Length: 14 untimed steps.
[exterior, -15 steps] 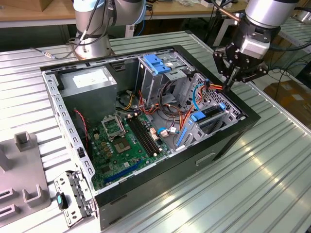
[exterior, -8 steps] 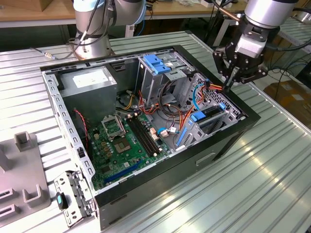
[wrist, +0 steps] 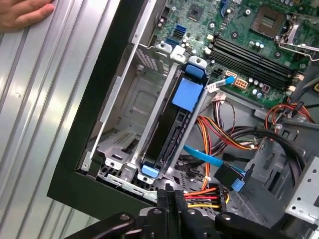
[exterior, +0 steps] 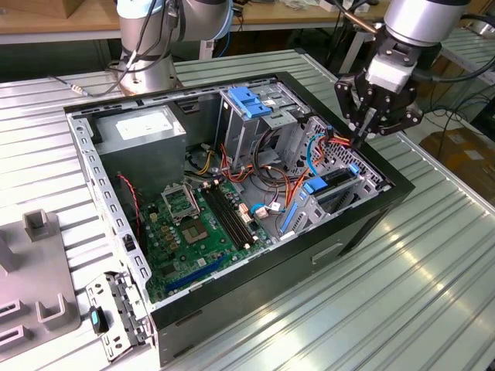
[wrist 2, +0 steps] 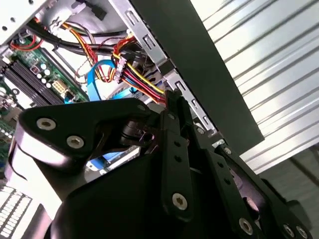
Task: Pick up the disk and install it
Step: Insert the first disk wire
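The disk (exterior: 332,181) is a dark slab with a blue bracket. It sits on edge in the drive bay at the corner of the open computer case (exterior: 352,232) on the exterior view's right. In the first wrist view the disk (wrist: 175,130) lies between the bay's metal rails, with a blue tab at each end. My gripper (exterior: 360,137) hangs just above the bay's end, at the bundle of coloured cables (wrist 2: 134,74). Its fingers are shut on the cables, as seen in both wrist views (wrist: 171,193) (wrist 2: 172,102).
A tall metal cage with a blue plate (exterior: 251,100) stands behind the motherboard (exterior: 197,220). A power supply (exterior: 143,127) fills the case's far corner. A hand (wrist: 22,12) rests on the ribbed table. Grey fixtures (exterior: 39,270) sit at the exterior view's left.
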### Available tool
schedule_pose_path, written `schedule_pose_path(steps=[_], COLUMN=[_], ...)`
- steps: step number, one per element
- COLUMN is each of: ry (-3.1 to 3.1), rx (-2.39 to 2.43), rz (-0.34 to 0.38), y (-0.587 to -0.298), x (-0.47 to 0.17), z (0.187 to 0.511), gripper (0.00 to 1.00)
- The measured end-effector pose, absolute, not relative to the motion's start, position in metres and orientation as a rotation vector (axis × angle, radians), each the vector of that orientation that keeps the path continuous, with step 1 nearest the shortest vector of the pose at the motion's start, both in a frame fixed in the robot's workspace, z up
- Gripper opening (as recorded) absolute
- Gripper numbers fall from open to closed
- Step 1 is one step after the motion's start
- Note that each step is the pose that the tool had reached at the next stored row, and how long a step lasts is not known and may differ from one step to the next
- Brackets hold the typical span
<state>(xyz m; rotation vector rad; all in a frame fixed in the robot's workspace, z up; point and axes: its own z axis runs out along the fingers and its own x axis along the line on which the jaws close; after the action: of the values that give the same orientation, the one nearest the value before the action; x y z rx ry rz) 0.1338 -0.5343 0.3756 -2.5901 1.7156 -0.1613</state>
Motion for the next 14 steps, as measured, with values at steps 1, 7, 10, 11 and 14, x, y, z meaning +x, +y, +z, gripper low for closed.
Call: schedule_pose_path(steps=[1,7,10,11,14], ry=[1.738,1.892,1.974,1.994,2.032], rx=[-2.576,-2.473,-2.412,-2.397,-2.368], rz=[-0.162,-0.164,-0.166,-0.166,-0.167], y=[-0.5343,-0.5343,-0.5343,-0.5343,-0.5343], x=[0.1338,0.1338,0.1338,0.1338,0.1336], z=[0.3755,0.3742,0.3734,0.3732,0.3727], gripper=[0.16,0.16,0.16,0.16,0.16])
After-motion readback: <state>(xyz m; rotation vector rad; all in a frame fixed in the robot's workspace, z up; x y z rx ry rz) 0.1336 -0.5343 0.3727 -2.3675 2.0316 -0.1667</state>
